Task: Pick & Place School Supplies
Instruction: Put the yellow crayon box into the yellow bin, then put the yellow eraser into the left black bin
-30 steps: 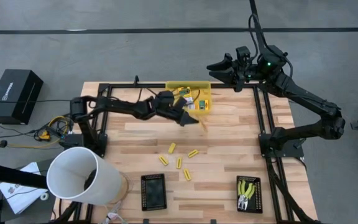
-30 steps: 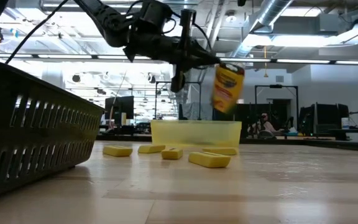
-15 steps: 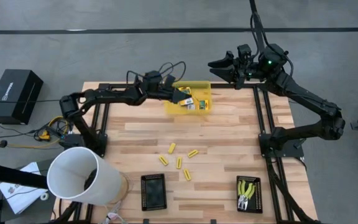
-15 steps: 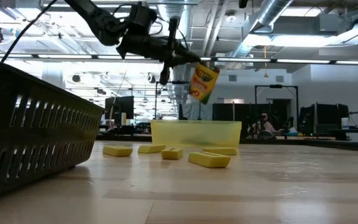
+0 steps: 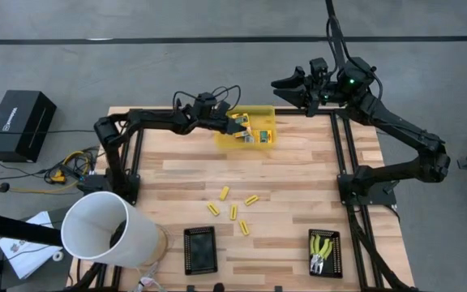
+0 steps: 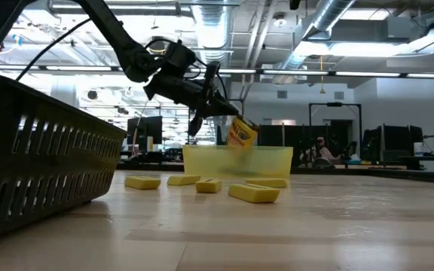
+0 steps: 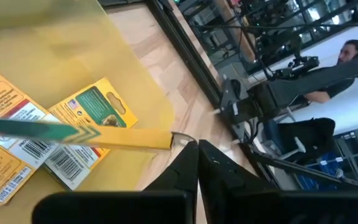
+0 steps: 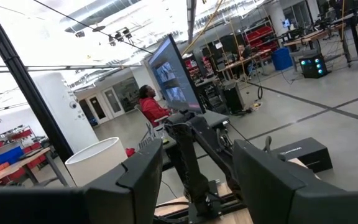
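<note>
On the tabletop (image 5: 298,174) lie five yellow sticks (image 5: 233,212); my left claw (image 5: 232,123), clamped on a printed box (image 6: 241,132), hangs over the yellow bin (image 5: 266,113).

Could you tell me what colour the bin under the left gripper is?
The bin is translucent yellow, best seen in the high view.

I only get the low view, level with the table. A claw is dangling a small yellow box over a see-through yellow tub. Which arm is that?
Observer: From above, it is the left claw, shut on the printed box.
Operator: Is the tub empty?
Observer: No, the yellow bin holds other printed boxes, lying flat.
Operator: And the second arm?
Observer: The right claw hangs open beyond the far edge of the table, holding nothing.
</note>
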`<state>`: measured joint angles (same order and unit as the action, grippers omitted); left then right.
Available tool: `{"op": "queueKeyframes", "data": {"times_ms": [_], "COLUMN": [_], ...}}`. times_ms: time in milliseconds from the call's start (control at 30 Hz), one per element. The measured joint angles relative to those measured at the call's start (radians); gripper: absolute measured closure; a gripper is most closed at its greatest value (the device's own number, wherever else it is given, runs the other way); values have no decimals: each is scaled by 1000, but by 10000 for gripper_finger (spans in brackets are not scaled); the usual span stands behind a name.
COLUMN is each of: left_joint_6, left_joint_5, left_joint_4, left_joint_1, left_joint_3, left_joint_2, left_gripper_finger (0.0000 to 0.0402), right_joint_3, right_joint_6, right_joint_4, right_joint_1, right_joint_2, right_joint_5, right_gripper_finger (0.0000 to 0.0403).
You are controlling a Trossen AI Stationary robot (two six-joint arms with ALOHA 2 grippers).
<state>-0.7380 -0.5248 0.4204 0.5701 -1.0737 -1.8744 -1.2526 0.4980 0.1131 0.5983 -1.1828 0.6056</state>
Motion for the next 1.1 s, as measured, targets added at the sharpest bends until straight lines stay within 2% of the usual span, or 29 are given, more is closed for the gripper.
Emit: {"op": "queueKeyframes", "data": {"times_ms": [167, 367, 600, 867, 1100], "left_joint_6": [4, -7, -37, 22, 128], "left_joint_5": [-4, -15, -32, -22, 4], "left_joint_4": [17, 68, 86, 82, 44], "left_joint_1": [8, 14, -7, -115, -243], "left_joint_3": [0, 0, 0, 5, 49], "left_joint_2": [2, 5, 136, 425, 571], "left_gripper_finger": [381, 326, 274, 275, 289], "right_joint_3": [0, 0, 0, 0, 1], "right_joint_6": [-3, -10, -11, -41, -147], "right_joint_4": [0, 0, 0, -9, -133], "right_joint_1": [0, 0, 0, -4, -34], "right_joint_2": [0, 0, 0, 0, -27], "right_joint_5": [0, 0, 0, 0, 0], "right_gripper_finger": [217, 217, 217, 217, 217]}}
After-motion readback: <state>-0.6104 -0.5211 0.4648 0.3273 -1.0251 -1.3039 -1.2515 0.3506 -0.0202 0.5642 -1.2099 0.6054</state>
